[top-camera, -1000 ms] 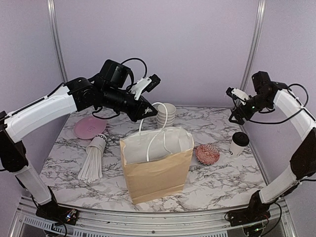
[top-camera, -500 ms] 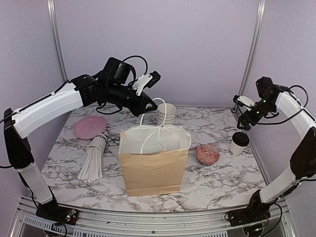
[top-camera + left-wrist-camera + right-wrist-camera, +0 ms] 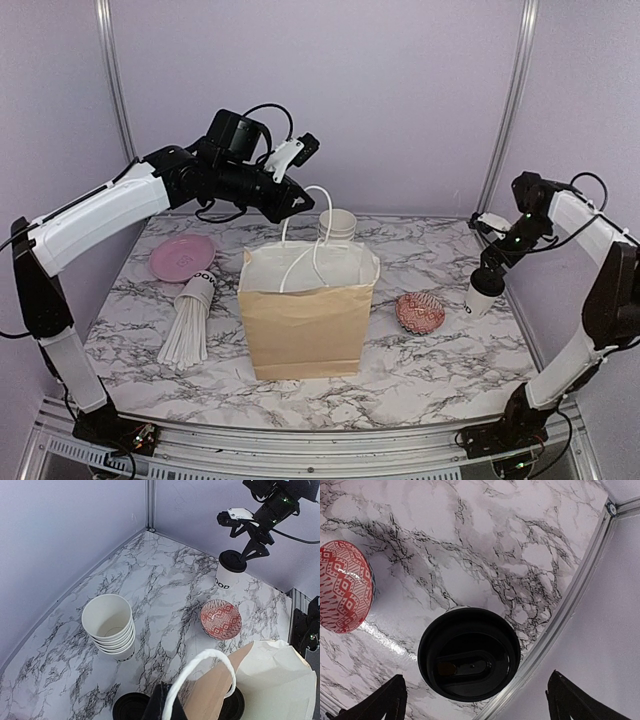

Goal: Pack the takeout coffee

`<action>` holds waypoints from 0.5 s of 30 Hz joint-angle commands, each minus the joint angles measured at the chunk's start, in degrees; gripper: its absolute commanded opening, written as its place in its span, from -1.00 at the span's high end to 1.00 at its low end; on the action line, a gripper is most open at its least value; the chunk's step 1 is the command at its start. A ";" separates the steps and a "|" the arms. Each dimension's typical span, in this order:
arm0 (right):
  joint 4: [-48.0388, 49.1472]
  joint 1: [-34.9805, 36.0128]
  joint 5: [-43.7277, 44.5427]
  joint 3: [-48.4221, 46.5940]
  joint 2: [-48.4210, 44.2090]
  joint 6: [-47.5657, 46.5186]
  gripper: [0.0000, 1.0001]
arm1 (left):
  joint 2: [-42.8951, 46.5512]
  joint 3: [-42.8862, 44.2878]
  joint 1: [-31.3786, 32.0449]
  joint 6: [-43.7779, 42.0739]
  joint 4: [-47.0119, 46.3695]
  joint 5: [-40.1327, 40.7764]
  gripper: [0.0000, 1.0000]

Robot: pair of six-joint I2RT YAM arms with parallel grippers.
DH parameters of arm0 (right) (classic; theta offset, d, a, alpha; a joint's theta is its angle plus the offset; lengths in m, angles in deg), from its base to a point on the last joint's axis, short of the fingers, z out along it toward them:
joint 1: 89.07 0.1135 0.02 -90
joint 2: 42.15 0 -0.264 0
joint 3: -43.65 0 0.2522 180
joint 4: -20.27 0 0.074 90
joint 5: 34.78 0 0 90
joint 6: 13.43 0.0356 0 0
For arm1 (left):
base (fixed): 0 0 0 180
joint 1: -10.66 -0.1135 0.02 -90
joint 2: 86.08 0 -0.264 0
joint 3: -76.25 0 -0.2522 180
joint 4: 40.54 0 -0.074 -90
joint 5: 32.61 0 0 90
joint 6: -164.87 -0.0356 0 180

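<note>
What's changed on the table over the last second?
The right gripper came down, open, over the lidded coffee cup. The left gripper, shut on the bag handle, pulled the brown bag upright and slightly left. The red bowl, pink plate and cup stack stayed put.

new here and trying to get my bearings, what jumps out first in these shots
The brown paper bag stands open in the middle of the marble table, and the left gripper is shut on its white handle, holding it up. At the table's right edge, the right gripper hangs open just above a black-lidded takeout coffee cup, with a red patterned bowl beside the cup.
</note>
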 commanded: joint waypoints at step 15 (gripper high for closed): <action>0.07 -2.05 -1.88 3.08 5.03 0.07 -0.67 | 3.49 -4.41 -0.23 1.79 -4.01 2.53 -0.04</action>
